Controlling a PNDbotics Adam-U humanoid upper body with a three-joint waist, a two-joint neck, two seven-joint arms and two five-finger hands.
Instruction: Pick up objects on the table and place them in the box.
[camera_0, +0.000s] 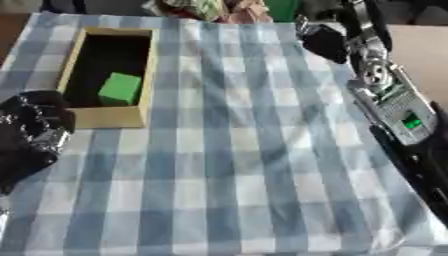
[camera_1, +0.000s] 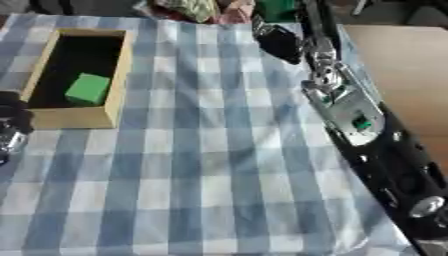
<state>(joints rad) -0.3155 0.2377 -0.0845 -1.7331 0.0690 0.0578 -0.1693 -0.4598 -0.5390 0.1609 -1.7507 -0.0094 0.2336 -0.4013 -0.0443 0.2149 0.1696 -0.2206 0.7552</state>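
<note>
Your green cube (camera_0: 119, 88) sits inside the open tan wooden box (camera_0: 145, 60) at the far left of the blue-checked bench (camera_0: 236, 165), your right hand (camera_0: 322, 41) reaches far across, grip unclear, left hand (camera_0: 31, 132) likewise unclear.

**Hidden, cropped, blurred**

Left hand (camera_0: 31, 132) was a black blur cut by the left edge; finger pose unreadable. Right hand (camera_1: 278, 42) was a dark blur at the far edge; its fingers couldn't be told. Right arm (camera_1: 385, 160) ran off bottom right. Cluttered items (camera_0: 219, 9) were cropped at the top, unidentifiable.
</note>
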